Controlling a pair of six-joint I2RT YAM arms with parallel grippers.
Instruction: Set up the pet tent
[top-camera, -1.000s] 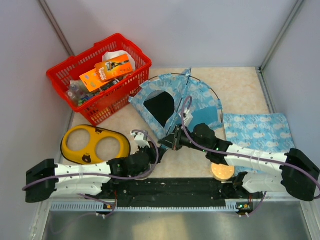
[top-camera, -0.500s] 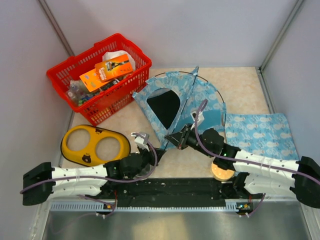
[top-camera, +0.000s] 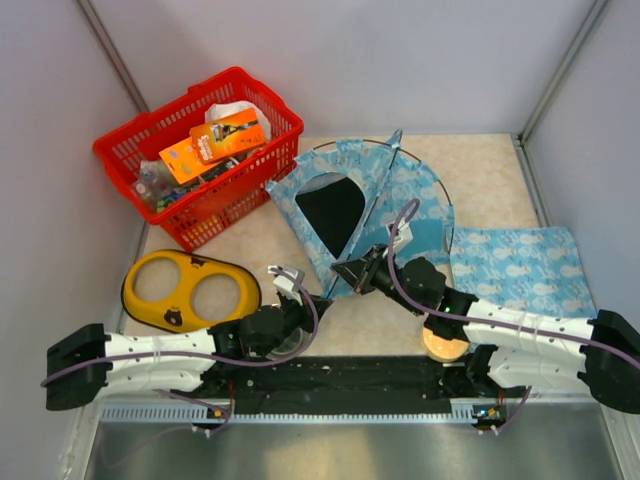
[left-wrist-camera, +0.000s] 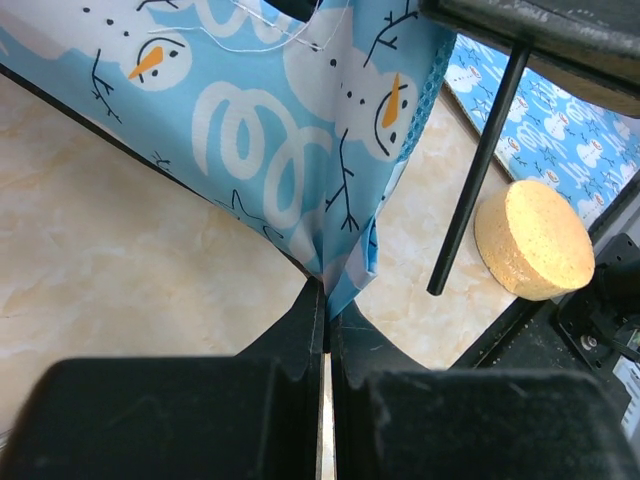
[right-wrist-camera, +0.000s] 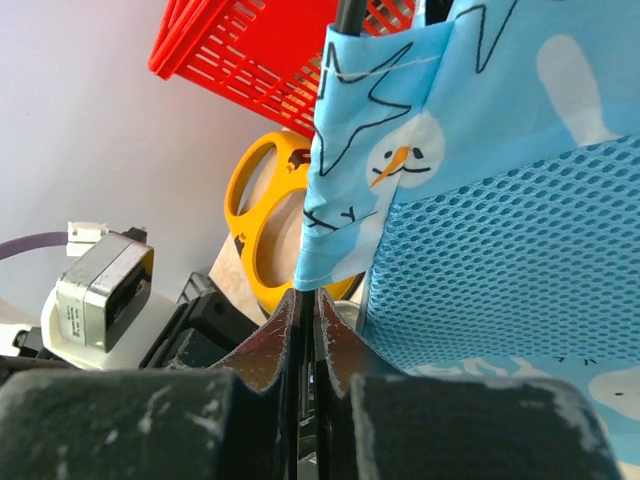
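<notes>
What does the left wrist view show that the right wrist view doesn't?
Only the left wrist: the cork disc, the mat and bare table. Only the right wrist: the basket, the yellow ring and a mesh panel. Both: the snowman-print tent, pinched in shut jaws, its edge by the left gripper in one and its pole by the right gripper in the other.

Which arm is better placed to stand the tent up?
Probably right: the right gripper pinches the pet tent by its pole; the left gripper holds a low corner by the table.
</notes>
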